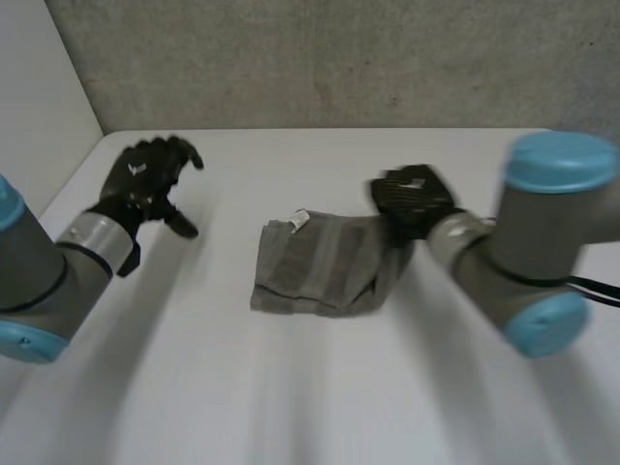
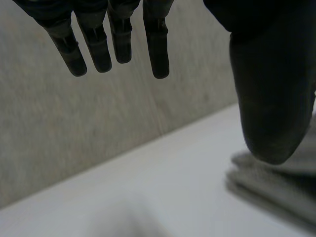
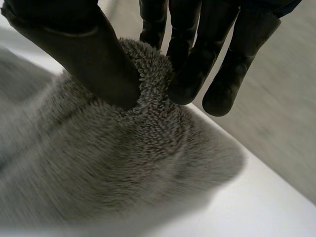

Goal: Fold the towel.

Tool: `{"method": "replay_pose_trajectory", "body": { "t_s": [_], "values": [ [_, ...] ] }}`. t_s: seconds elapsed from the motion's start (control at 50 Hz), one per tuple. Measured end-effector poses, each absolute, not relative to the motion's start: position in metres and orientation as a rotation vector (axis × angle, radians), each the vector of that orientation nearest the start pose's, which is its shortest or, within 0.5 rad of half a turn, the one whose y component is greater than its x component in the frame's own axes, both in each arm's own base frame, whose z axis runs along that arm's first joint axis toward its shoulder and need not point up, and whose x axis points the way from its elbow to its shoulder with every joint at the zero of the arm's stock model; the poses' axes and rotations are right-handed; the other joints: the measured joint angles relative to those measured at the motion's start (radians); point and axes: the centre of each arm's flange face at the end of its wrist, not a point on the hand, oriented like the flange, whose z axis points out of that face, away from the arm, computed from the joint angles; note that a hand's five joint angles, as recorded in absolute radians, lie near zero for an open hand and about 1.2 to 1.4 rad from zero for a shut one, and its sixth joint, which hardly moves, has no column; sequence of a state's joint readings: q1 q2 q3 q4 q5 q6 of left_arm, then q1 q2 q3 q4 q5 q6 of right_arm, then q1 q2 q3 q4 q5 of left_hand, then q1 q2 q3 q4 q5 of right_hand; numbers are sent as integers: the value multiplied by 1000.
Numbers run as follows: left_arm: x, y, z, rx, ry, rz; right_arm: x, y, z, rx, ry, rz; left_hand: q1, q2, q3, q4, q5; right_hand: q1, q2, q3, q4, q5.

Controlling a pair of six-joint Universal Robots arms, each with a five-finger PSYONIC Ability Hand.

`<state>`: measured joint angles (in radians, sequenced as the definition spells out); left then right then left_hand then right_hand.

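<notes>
Towel [image 1: 325,266] corner sits pinched in the right hand [image 1: 412,199], while the left hand [image 1: 150,179] hovers open, well apart.

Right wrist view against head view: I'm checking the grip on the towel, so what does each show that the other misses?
The right wrist view gives the pinch itself: the black right hand has thumb and fingers closed on a raised ridge of the grey terry towel. The head view gives the black left hand, open and apart from the towel, plus the towel's folded outline and its small white label. Both show the right hand at the towel's edge on the white table.
</notes>
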<state>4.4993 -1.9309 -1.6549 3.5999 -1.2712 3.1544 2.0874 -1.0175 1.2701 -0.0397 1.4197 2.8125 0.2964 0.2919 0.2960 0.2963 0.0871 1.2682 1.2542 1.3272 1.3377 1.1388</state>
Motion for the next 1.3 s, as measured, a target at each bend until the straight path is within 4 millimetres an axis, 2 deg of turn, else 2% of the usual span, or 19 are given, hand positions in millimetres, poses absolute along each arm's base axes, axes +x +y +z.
{"method": "replay_pose_trajectory", "body": {
  "t_s": [0.08,0.1,0.14,0.18,0.22,0.26,0.3,0.32,0.34,0.46,0.52,0.58,0.7,0.84,0.92,1.02,1.14,1.22,1.3],
  "values": [
    [-236,-325,232,561,2400,-2588,386,-242,197,-1196,1879,-1707,0,0,0,0,0,1,3,0,0,0],
    [-237,-324,237,541,2402,-2613,394,-235,193,-1217,1863,-1688,0,0,0,0,0,5,3,0,0,0],
    [-238,-325,249,483,2410,-2681,421,-212,174,-1293,1833,-1601,0,0,0,0,0,9,2,-6,-10,-4],
    [-238,-325,254,449,2420,-2715,435,-199,160,-1336,1830,-1547,0,0,0,0,0,-32,-37,-51,-67,-46],
    [-239,-326,257,418,2436,-2739,445,-187,142,-1380,1857,-1487,0,0,0,0,0,-406,-420,-424,-440,-428],
    [-240,-328,256,405,2452,-2741,448,-183,133,-1395,1892,-1462,0,0,0,0,0,-692,-689,-686,-718,-715],
    [-242,-329,252,397,2474,-2734,446,-184,130,-1393,1942,-1453,0,0,0,0,0,-961,-949,-964,-1017,-1022],
    [-243,-331,250,396,2483,-2729,444,-187,133,-1378,1966,-1464,0,0,0,0,0,-1001,-988,-1010,-1065,-1076],
    [-244,-331,249,398,2490,-2725,443,-189,135,-1369,1975,-1469,0,0,0,0,0,-1014,-1000,-1027,-1076,-1078],
    [-259,-340,236,439,2539,-2700,410,-221,181,-1189,2067,-1565,0,0,0,0,0,-1026,-1004,-1078,-1079,-1078],
    [-269,-342,228,464,2581,-2674,392,-234,194,-1115,2096,-1594,0,0,0,0,0,-1030,-1004,-1078,-1079,-1078],
    [-275,-340,217,479,2647,-2620,376,-246,198,-1060,2125,-1612,0,0,0,0,0,-1030,-1004,-1078,-1079,-1078],
    [-290,-326,188,527,2818,-2449,365,-262,185,-997,2164,-1610,0,0,0,0,2,-1030,-1004,-1078,-1079,-1078],
    [-301,-305,152,609,2960,-2247,372,-273,158,-912,2184,-1541,0,0,0,0,2,-1030,-1004,-1078,-1079,-1078],
    [-301,-299,130,686,2969,-2142,378,-279,139,-856,2202,-1493,0,0,0,0,2,-1030,-1004,-1078,-1079,-1078],
    [-298,-298,114,760,2928,-2056,382,-285,120,-830,2225,-1461,0,0,0,0,2,-1031,-1004,-1078,-1079,-1078],
    [-294,-299,113,768,2881,-2026,383,-287,118,-824,2229,-1464,0,0,0,0,1,-1044,-1004,-1078,-1079,-1078],
    [-293,-301,125,761,2849,-2063,383,-287,134,-812,2204,-1495,0,0,0,0,-7,-1044,-1004,-1078,-1079,-1078],
    [-294,-302,148,763,2799,-2144,381,-284,160,-794,2166,-1539,-5,-2,-4,-2,-8,-1044,-1004,-1078,-1079,-1078]
  ]
}}
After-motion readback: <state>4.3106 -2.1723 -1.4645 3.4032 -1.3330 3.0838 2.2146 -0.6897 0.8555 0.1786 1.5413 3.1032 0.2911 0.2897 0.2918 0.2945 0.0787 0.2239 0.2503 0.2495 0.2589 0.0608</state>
